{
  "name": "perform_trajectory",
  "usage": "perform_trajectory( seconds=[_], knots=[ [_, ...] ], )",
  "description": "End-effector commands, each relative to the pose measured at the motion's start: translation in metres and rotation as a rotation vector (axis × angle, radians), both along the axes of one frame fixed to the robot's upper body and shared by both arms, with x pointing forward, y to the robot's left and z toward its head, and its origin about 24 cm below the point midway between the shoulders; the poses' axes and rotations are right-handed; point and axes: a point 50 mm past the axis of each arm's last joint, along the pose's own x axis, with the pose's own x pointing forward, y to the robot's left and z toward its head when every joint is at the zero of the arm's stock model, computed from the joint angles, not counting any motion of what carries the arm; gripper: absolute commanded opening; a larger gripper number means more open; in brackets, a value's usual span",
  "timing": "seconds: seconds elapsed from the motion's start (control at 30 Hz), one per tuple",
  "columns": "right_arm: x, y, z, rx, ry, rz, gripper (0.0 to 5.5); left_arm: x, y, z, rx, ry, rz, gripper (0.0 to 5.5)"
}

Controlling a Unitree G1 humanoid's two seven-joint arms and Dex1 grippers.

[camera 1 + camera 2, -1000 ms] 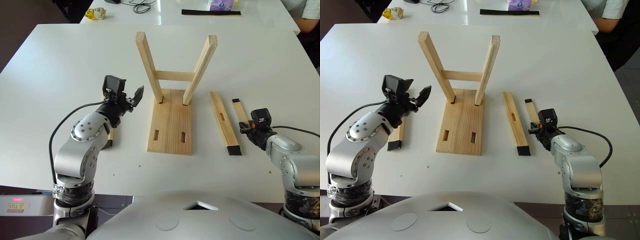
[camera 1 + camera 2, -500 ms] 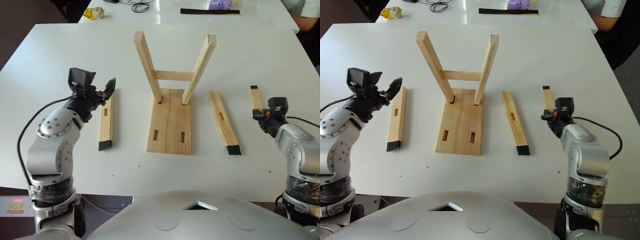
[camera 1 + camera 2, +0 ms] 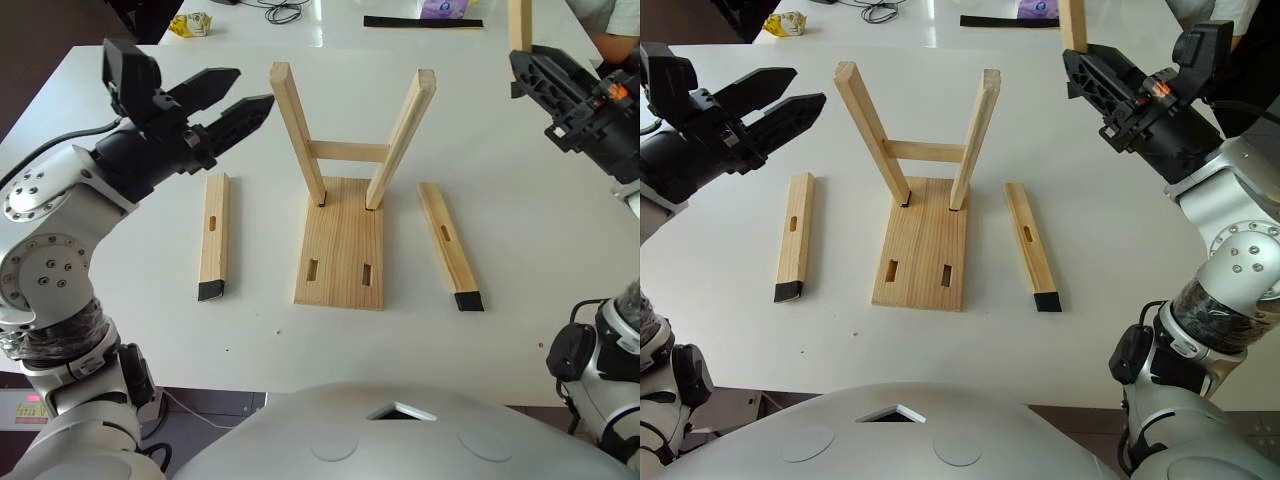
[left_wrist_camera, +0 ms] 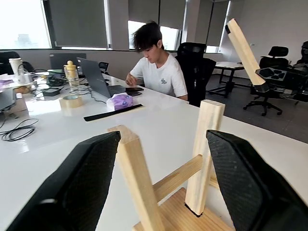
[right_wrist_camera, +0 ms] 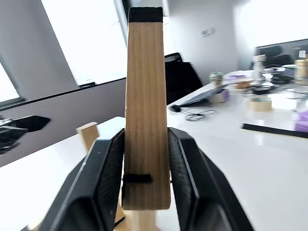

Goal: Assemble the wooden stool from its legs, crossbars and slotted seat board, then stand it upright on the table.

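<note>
From the head cameras, the slotted seat board (image 3: 340, 243) lies flat in the middle of the white bench (image 3: 120, 300). Two legs stand in its far slots: the left upright leg (image 3: 297, 133) and the right upright leg (image 3: 401, 137) lean apart toward their tops, and a crossbar (image 3: 348, 152) joins them partway up. Two more slots show as dark openings near the board's front edge. A left loose leg (image 3: 213, 235) lies flat on the bench beside the board, apart from it, with its black-capped end toward the robot. A right loose leg (image 3: 449, 244) lies the same way on the board's other side. The left gripper (image 3: 252, 88) hangs in the air just left of the left upright leg, spread wide and touching nothing. The right gripper (image 3: 1080, 65) is raised over the far right part of the bench, clamped on a short bar (image 3: 1072, 20) that stands up out of it. In the left wrist view, the two black fingers (image 4: 77, 187) frame the upright legs and the crossbar, set wide with neither touching the wood. Farther off, the short bar shows tilted in the other arm's gripper. In the right wrist view, both fingers (image 5: 103, 183) press against the sides of the short bar, which rises upright between them with a black cap at its upper end. The top of one upright leg shows low behind it.
</note>
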Motion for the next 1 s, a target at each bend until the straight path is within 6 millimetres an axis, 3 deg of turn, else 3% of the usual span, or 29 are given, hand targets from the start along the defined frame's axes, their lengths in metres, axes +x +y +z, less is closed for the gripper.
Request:
perform_trajectory(
  seconds=[0.03, 0.17, 0.3, 0.43, 0.7, 1.0],
  knots=[
    [-0.004, 0.018, 0.005, -0.042, 0.010, 0.216, 1.33, -0.004, -0.026, 0.004, -0.030, 0.008, -0.132, 3.31],
    [-0.008, 0.031, -0.001, -0.065, 0.037, 0.370, 1.33, -0.004, -0.048, 0.011, -0.104, 0.011, -0.273, 3.31],
    [-0.010, 0.028, -0.006, -0.084, 0.063, 0.439, 1.33, -0.009, -0.051, 0.023, -0.318, 0.122, -0.462, 3.31],
    [-0.012, 0.025, -0.002, -0.051, 0.069, 0.505, 1.33, -0.009, -0.051, 0.025, -0.324, 0.140, -0.462, 3.31],
    [-0.020, 0.034, 0.000, -0.028, 0.080, 0.588, 1.33, -0.019, -0.068, 0.003, -0.265, 0.210, -0.518, 3.31],
    [-0.036, 0.043, -0.026, -0.035, 0.202, 0.613, 1.33, -0.008, -0.079, 0.005, -0.373, 0.255, -0.462, 3.31]
  ],
)
